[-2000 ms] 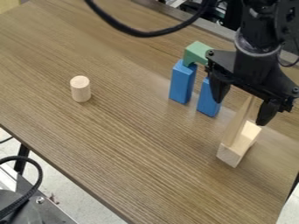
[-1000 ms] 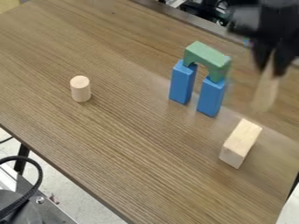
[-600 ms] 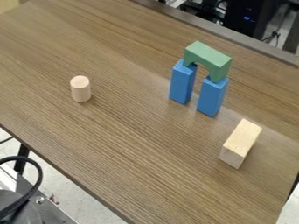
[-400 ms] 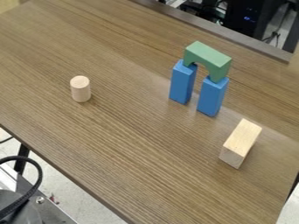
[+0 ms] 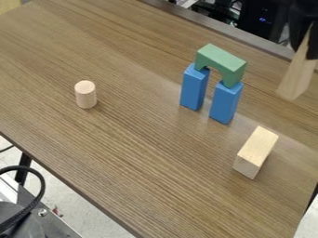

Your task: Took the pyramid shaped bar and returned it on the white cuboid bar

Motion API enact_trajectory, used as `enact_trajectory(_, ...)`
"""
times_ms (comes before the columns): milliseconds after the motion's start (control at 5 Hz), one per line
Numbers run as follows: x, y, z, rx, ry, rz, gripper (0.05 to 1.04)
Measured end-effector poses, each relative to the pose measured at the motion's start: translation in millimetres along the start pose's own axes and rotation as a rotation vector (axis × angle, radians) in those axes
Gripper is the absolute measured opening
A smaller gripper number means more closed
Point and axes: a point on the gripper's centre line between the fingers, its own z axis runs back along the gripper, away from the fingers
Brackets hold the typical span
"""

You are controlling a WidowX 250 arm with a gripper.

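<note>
At the upper right edge hangs the black gripper point(image 5: 308, 41), shut on the pale wooden pyramid-shaped bar point(image 5: 298, 76). The bar's wide end points down and to the left, and its narrow top sits between the fingers. Below and to the left of it, the light wooden cuboid bar point(image 5: 256, 151) lies on the table with bare wood on top. Open space separates the two in view.
Two upright blue blocks point(image 5: 194, 87) carry a green arch point(image 5: 221, 64), left of the gripper. A wooden cylinder point(image 5: 86, 94) stands at the left of the brown table point(image 5: 136, 135). Dark equipment lies behind the far edge.
The pyramid bar was over the cuboid bar, then rose to the upper right with the gripper and left the view. Both are back at the right edge. The other blocks stayed put.
</note>
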Motion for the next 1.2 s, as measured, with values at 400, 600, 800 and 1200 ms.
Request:
enact_trajectory(400,-16,11,-19,0.089,-0.017,0.183,0.127)
enact_trajectory(600,-28,11,-30,0.097,-0.003,0.251,0.127)
enact_trajectory(800,-32,7,-34,0.089,-0.002,0.257,0.127)
enact_trajectory(1200,-45,4,-43,0.067,0.029,0.280,0.127)
